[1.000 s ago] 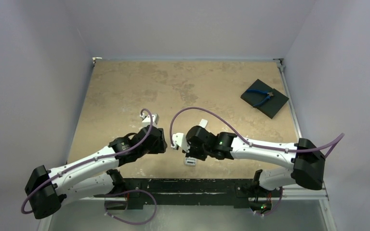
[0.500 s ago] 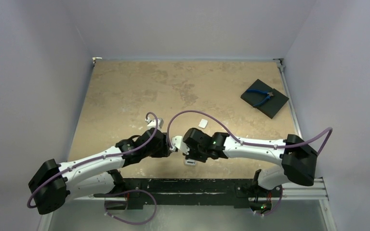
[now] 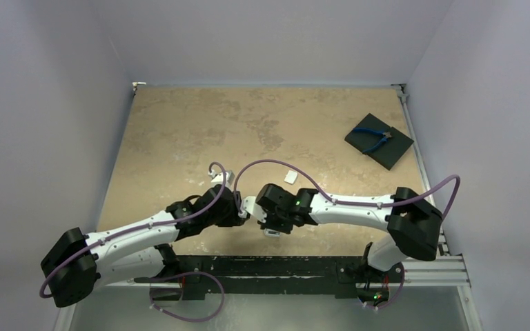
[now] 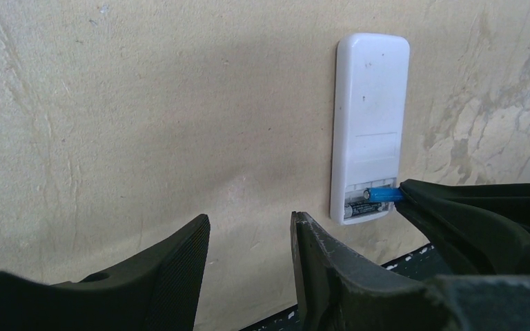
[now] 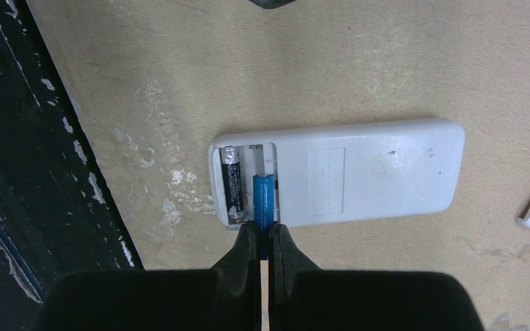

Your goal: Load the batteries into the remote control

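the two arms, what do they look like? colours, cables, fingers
The left arm and right arm have white plastic links between chunky black joint housings, with a thin purple cable looping loosely along each. A small green light glows on the right wrist. The left gripper and right gripper have matte black tapered fingers; the left's inner faces are finely ribbed.

The arms (image 3: pixel 131 234) have white links (image 3: pixel 359 208), black joints (image 3: pixel 69 267), purple cables (image 3: pixel 276 163) and ribbed black jaws.
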Controlling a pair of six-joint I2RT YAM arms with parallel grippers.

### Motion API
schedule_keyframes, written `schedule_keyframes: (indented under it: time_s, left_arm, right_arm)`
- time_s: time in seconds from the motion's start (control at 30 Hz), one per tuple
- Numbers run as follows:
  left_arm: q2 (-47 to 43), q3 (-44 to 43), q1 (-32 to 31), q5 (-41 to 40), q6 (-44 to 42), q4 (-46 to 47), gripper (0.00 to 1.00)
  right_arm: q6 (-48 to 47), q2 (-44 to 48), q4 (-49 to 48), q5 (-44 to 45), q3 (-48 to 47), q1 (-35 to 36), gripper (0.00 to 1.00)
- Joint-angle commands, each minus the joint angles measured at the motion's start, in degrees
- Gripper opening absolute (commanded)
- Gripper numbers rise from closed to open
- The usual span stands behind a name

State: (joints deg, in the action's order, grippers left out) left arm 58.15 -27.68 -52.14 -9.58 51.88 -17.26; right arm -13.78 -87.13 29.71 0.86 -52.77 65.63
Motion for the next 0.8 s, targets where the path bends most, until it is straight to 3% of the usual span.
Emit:
schedule_keyframes:
  time_s: [0.0,0.37,0.77]
  left_arm:
    - [-0.8,0.9,0.1,0.3,0.7,1.9,0.46]
    - [-1.3,1.8,0.1,0.8,0.9,2.6,0.46]
    - [-1.1,2.4,0.0,2.0,1.2,3.8,0.46]
  right_arm:
    - [1.3,-0.8,-0.3,-2.1,-2.8,0.3,0.0]
    - [2.2,-3.4,-0.1,-1.9,-3.9,0.3,0.0]
    - [3.4,-3.9,-0.4,-2.0,-4.4,0.4,0.14]
